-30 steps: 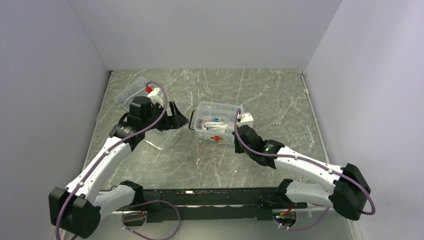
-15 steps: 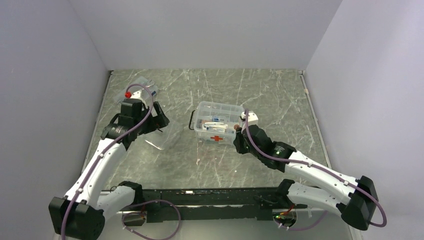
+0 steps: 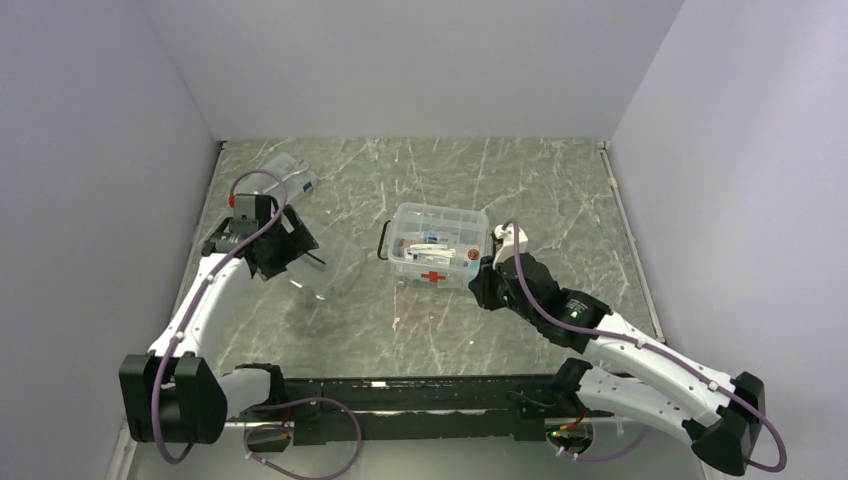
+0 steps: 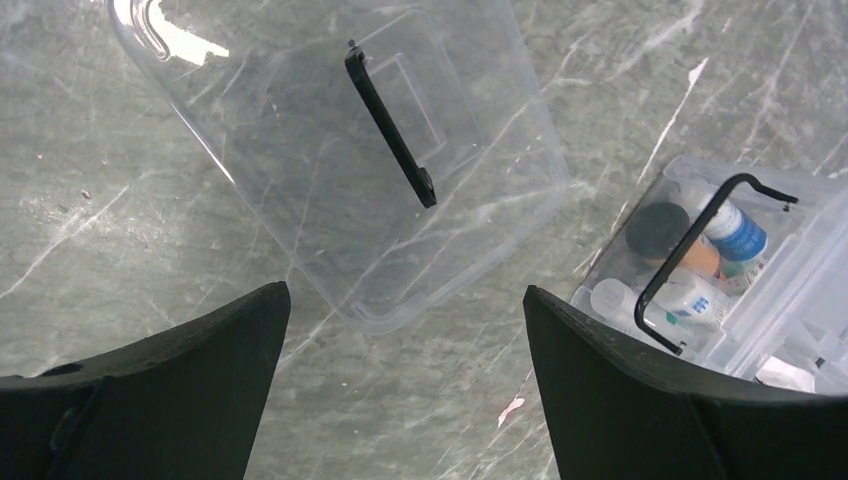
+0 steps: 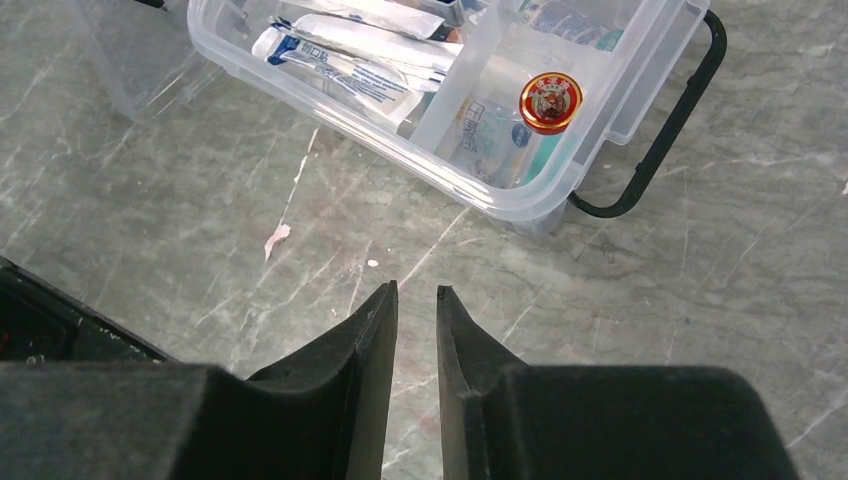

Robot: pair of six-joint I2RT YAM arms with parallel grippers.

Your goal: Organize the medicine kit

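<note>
Clear medicine kit [image 3: 412, 268], red cross [image 3: 433, 276] | left gripper [image 4: 405, 290] wide apart | right gripper [image 5: 416, 290] slightly apart

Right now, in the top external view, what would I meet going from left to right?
Clear lid → medicine kit → right gripper. The left gripper and the flat clear case overlap the lid, so I leave them out.

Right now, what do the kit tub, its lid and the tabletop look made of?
Medicine kit tub: clear glossy plastic, contents visible through walls. Lid: the same clear plastic, marbling showing through it. Tabletop: grey-green veined, marble-like; possibly a printed laminate.
</note>
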